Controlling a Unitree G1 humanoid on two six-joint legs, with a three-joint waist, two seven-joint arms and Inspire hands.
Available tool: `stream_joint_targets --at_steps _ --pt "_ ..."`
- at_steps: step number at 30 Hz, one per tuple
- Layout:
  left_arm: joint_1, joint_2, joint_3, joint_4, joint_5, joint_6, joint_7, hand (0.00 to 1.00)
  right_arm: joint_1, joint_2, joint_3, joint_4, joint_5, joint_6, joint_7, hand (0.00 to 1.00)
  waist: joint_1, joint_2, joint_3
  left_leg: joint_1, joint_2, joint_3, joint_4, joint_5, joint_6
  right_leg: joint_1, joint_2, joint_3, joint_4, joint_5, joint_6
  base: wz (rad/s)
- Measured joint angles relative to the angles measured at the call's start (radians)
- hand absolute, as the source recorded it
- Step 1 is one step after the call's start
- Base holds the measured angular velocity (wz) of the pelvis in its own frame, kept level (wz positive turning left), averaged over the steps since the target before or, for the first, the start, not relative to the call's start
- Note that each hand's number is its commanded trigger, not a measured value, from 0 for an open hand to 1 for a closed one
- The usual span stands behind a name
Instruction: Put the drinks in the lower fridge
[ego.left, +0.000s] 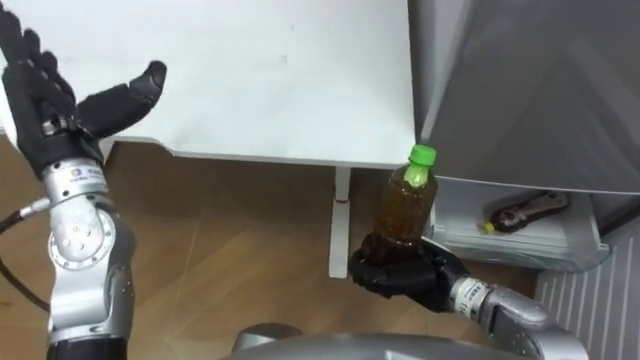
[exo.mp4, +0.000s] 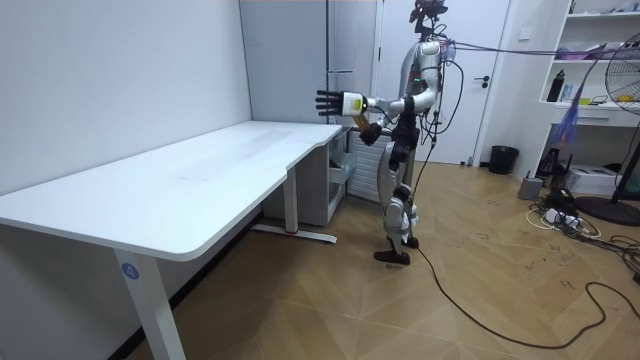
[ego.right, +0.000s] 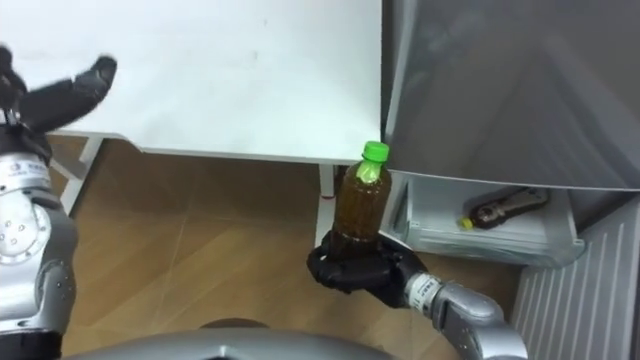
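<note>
Fingers straight and spread, the left hand is raised at the left over the near edge of the white surface and holds nothing. In the room view the robot stands at the far end of that surface, facing the fridge, with this arm stretched out over the corner.

Right of centre, the right hand is curled round the base of a bottle of amber drink. It holds the bottle upright with its green cap on top, in the air just beside the surface's corner and close to the left edge of the lower fridge compartment. This is a white bin standing open below the grey door. A second bottle, dark with a yellow cap, already lies on its side in the bin.

The step in hand looks like carrying the held bottle across and into the bin. To do it well:
- The grip is low, so the bottle should stay upright during travel or it may tip out of the fingers.
- The cap has to pass under the lower edge of the grey door, and the base has to clear the bin's front rim.
- The free space to the left of the lying bottle seems the safest place to set it down.
- The fingers should let go only once the base rests in the bin.
</note>
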Motion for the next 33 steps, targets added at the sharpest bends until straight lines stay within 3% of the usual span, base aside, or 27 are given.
stream_joint_targets --at_steps 7,14,22,26,33 --pt "0.048 0.001 -0.031 0.251 -0.051 0.006 0.098 0.0 0.012 0.01 0.039 0.0 -0.004 0.003 -0.064 1.0 0.005 -0.012 -0.0047 0.004 0.0 0.0 -0.01 0.001 0.0 -0.006 -0.001 -0.008 0.002 0.0 0.0 0.0" --pt "0.068 0.0 -0.106 0.463 -0.132 0.052 0.094 0.0 -0.026 0.015 0.074 0.0 0.018 0.013 -0.095 1.0 0.008 -0.03 -0.0033 0.002 0.0 -0.001 -0.012 0.0 0.001 -0.003 -0.001 -0.007 0.0 0.0 0.0 0.0" --pt "0.075 0.0 -0.117 0.68 -0.179 0.103 0.044 0.0 -0.05 0.009 0.073 0.0 0.021 0.056 -0.106 1.0 -0.002 -0.027 -0.0023 0.001 -0.002 -0.006 -0.011 0.0 0.001 -0.002 -0.001 -0.011 0.0 0.0 0.001 0.0" --pt "0.091 0.0 -0.13 0.756 -0.246 0.157 -0.009 0.0 -0.054 0.014 0.076 -0.002 0.021 0.079 -0.136 1.0 -0.005 -0.027 -0.0022 -0.013 -0.002 -0.008 -0.009 0.0 0.001 -0.006 -0.001 -0.012 0.0 0.0 0.001 0.02" --pt "0.091 -0.002 -0.179 0.885 -0.245 0.21 -0.132 0.0 -0.073 0.012 0.077 -0.002 0.032 0.081 -0.139 1.0 -0.004 -0.024 -0.0013 -0.036 -0.002 -0.008 -0.004 0.0 0.001 -0.034 -0.002 -0.011 0.002 0.0 0.001 0.0"
